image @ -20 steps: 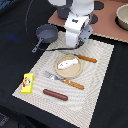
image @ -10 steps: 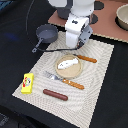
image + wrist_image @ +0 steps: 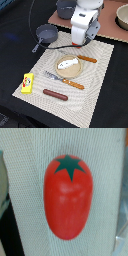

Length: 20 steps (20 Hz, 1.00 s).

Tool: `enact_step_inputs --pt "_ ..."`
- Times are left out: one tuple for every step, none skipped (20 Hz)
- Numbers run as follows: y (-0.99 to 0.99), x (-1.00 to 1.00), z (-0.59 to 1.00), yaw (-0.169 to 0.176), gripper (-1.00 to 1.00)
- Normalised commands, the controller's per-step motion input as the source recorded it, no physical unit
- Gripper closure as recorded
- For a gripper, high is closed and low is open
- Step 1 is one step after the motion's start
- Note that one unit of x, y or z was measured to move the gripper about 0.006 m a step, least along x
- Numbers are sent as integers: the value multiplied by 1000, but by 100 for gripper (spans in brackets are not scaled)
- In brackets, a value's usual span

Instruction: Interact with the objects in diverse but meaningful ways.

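Farthest to the exterior view's left, well apart from the pincer (image 3: 80, 44) and nearer the camera: yellow box (image 3: 27, 83) flat at the corner of the woven mat (image 3: 100, 85). Next, up beside the pincer on its left flank: grey saucepan (image 3: 47, 34) at the mat's far corner, handle trailing off over the dark table (image 3: 15, 30). Nearer the camera than the pincer, and well apart: brown sausage (image 3: 55, 94) lying along the mat's near edge. Just nearer than the pincer: fork (image 3: 62, 80), then the tan plate (image 3: 69, 66) with the white fish (image 3: 68, 63) on it, then the knife (image 3: 84, 58) on the plate's far side. Directly beneath the pincer in the wrist view: red tomato (image 3: 68, 195), lying lengthwise on the mat with green stem star up; hidden by the arm in the exterior view. Fingers wide open; nothing visibly held, tomato resting free on the mat. Step in hand, by judgement: backing away after releasing the tomato on the mat. Next move calls for moving away with jaws empty, leaving the tomato on the mat, and a lift clear of saucepan and knife.
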Motion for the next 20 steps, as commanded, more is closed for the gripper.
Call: enact_step_inputs --pt "-309 194 220 74 -100" --pt "-349 160 149 102 -100" --pt "-403 109 97 127 -100" --pt "-429 106 46 149 -100" --pt "-454 83 9 161 -100" --pt "-494 17 0 174 -100" --pt "-497 0 0 183 -100" --pt "-494 0 0 200 -100" --pt "-491 0 0 215 -100" --pt "-489 0 0 217 -100" --pt "-520 0 0 198 -100" --pt "-566 0 17 152 -100" --pt "-617 11 34 131 -100" --pt "-654 31 49 107 -100" --pt "-711 23 63 101 -100" --pt "-714 14 63 94 -100" --pt "-706 0 46 93 -100" --pt "-706 0 0 90 -100" --pt "-709 0 0 92 -100" --pt "-703 0 0 93 -100"
